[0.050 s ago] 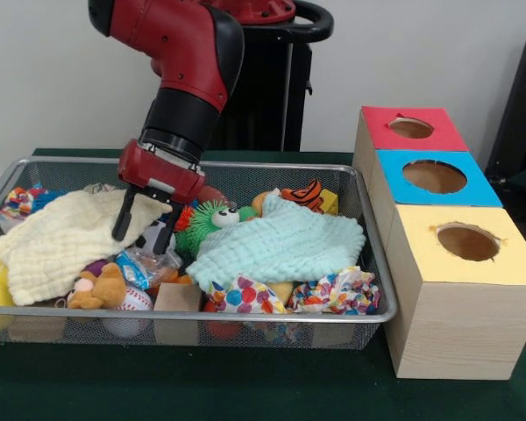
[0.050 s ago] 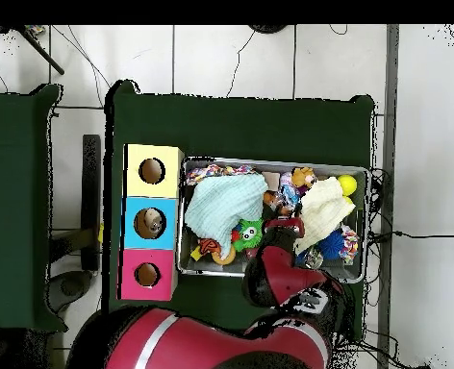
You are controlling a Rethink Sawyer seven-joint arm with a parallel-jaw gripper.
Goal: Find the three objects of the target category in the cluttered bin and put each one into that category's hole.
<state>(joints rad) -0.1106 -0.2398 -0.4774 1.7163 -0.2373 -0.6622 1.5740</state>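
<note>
Gripper (image 1: pixel 147 230) lowered into wire bin (image 1: pixel 379 289), fingers spread open.
Nothing is held; one fingertip is seen against the cream cloth (image 1: pixel 61 241), beside the green spiky toy (image 1: pixel 209 221).

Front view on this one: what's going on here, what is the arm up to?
The red and black arm has its gripper lowered into the wire bin, fingers open, just above the clutter by the edge of the pale yellow cloth. It holds nothing. A mint cloth covers the bin's right half, with a green spiky toy between the two cloths. Beside the bin stand three boxes with holes, red, blue and yellow.
</note>
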